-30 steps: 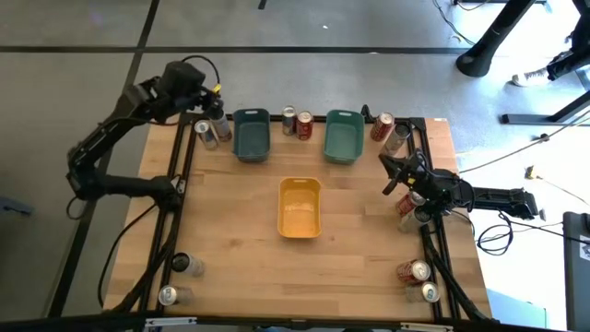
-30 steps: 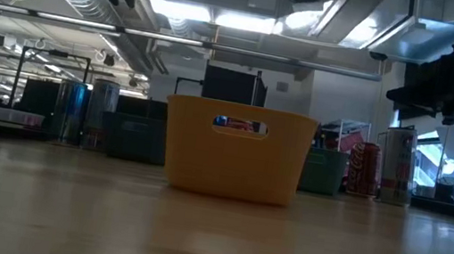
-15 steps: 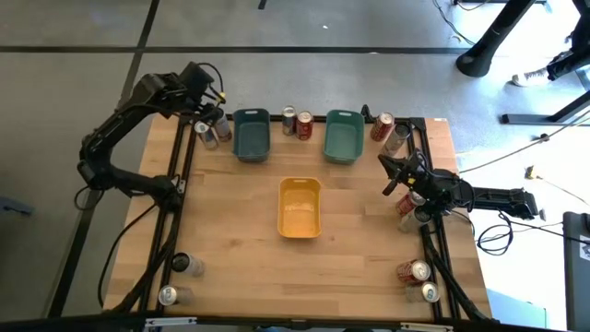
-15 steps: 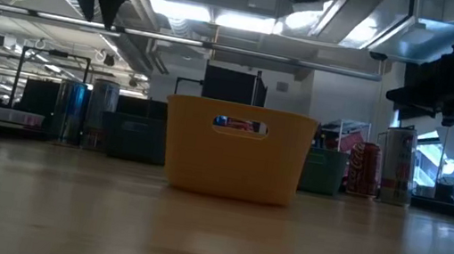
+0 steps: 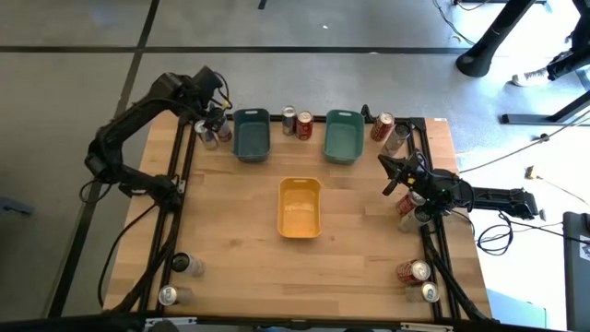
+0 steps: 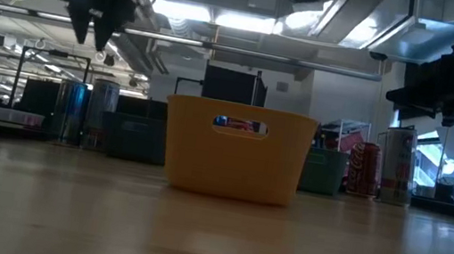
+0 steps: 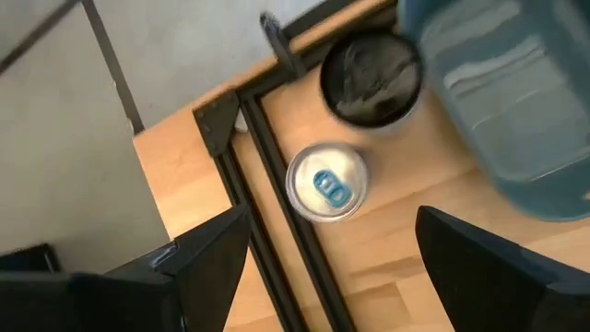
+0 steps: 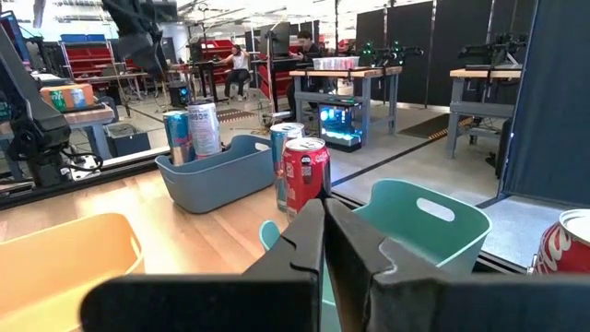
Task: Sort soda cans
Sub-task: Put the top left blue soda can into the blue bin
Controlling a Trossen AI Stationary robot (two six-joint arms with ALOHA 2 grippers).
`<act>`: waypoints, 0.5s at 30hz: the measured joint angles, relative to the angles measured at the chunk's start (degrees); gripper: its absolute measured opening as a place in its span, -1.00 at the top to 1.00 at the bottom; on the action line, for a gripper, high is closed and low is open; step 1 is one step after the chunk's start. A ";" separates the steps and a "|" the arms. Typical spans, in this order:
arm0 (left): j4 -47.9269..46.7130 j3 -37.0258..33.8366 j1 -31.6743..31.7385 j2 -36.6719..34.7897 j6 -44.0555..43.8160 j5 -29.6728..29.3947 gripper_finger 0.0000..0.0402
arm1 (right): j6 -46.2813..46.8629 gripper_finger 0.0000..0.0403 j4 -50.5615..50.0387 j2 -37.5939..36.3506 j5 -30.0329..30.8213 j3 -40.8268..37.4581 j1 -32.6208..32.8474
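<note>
L gripper [image 5: 210,114] hung above the far-left corner of the surface [image 5: 230,249], jaws spread wide, holding nothing. Directly under it in the left wrist view: a silver-topped can [image 7: 326,183] w/ blue tab, upright, just beside the black frame rail [image 7: 277,221]; a dark-topped can [image 7: 371,74] stood next to it, near the blue-grey bin [image 7: 516,101]. Low view showed the same gripper [image 6: 95,31] up high, above those two cans [image 6: 85,113], not touching either.

R gripper [image 5: 391,175] sat over the right edge of the surface, jaws pressed together, empty. R wrist view looked past its closed fingers [image 8: 309,235] toward a red can [image 8: 305,175] and a silver can [image 8: 285,138] standing between the blue-grey bin [image 8: 217,171] and the teal bin [image 8: 433,221].

Other cans in the high view: pair at far right corner [image 5: 388,129], a couple by the R arm [image 5: 408,205], two near right corner [image 5: 417,279], two near left corner [image 5: 175,279]. Yellow bin [image 5: 299,207] mid-surface; cannot tell what was inside.
</note>
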 joint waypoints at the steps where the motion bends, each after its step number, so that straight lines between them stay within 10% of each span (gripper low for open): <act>1: 0.67 -1.16 0.57 0.00 0.10 0.01 -0.50 | 0.00 0.93 0.00 0.02 0.00 0.00 0.00; 15: 11.07 -11.03 2.47 0.09 4.46 1.58 -0.50 | -0.02 0.93 -0.15 0.00 0.02 0.00 0.00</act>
